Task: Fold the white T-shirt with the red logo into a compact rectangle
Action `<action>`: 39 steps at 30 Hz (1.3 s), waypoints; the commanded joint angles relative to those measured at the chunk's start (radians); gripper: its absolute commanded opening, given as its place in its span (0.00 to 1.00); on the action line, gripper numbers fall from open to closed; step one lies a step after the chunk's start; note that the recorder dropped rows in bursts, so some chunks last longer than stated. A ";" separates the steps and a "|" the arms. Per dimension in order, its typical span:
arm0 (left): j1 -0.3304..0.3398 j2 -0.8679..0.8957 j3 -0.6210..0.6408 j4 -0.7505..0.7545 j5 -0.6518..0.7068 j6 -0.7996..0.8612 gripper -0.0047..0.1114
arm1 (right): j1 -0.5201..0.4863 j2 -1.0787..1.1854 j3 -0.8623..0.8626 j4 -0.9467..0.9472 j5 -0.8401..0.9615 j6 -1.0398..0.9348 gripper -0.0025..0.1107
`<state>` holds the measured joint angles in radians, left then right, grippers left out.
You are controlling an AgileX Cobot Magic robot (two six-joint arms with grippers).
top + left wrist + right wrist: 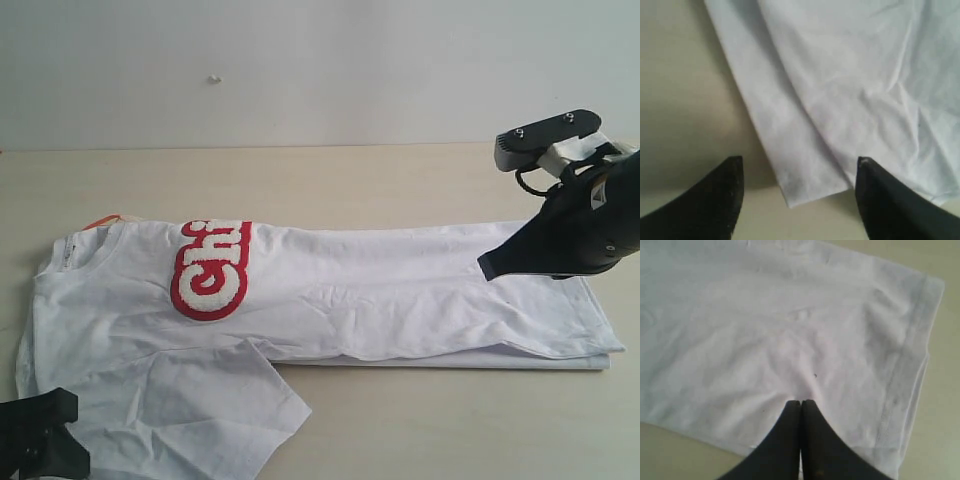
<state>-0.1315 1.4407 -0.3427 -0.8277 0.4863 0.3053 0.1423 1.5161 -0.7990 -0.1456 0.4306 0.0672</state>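
A: Where's the white T-shirt (400, 290)?
B: Flat on the table (300, 170), hem end beneath the right gripper (486, 265), jaws closed; 1 sleeve just beside the left gripper (40, 432).
A: The red logo (210, 272)?
B: Well apart from the right jaws, 3 letters showing.

The right gripper (486, 266) has a glossy black housing that tapers to a narrow tip. Above it, a dark grey camera module (548, 135) with two small screws (519, 132) on its top face sits on a white bracket (578, 150). A black cable (528, 183) loops beneath. The left gripper (800, 167) has two matte black, wedge-shaped fingers (722, 200).
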 commanded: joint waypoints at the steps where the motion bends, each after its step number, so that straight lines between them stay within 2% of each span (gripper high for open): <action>1: 0.003 0.059 0.004 -0.100 -0.011 0.115 0.58 | -0.003 -0.007 0.004 0.008 -0.012 -0.019 0.02; 7: 0.003 0.103 0.004 -0.355 0.019 0.352 0.58 | -0.003 -0.007 0.004 0.008 -0.012 -0.019 0.02; 12: 0.003 0.107 0.004 -0.453 0.073 0.442 0.58 | -0.003 -0.005 0.004 0.008 -0.018 -0.019 0.02; 14: 0.003 0.107 0.004 -0.459 0.091 0.448 0.55 | -0.003 -0.005 0.004 0.008 -0.018 -0.019 0.02; 16: 0.003 0.107 0.004 -0.459 0.095 0.453 0.45 | -0.003 -0.005 0.004 0.008 -0.018 -0.019 0.02; 18: 0.003 0.107 0.004 -0.463 0.097 0.455 0.31 | -0.003 -0.005 0.004 0.010 -0.017 -0.019 0.02; 21: 0.003 0.107 0.000 -0.495 0.124 0.513 0.04 | -0.003 -0.005 0.004 0.010 -0.017 -0.019 0.02; 31: 0.003 0.107 -0.113 -0.620 0.338 0.554 0.05 | -0.003 -0.005 0.004 0.012 -0.013 -0.019 0.02; 39: 0.005 0.112 -0.187 -0.812 0.254 0.554 0.05 | -0.003 -0.005 0.004 0.014 -0.009 -0.019 0.02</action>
<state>-0.1315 1.5507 -0.4975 -1.5600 0.7773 0.8529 0.1423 1.5161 -0.7990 -0.1344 0.4265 0.0550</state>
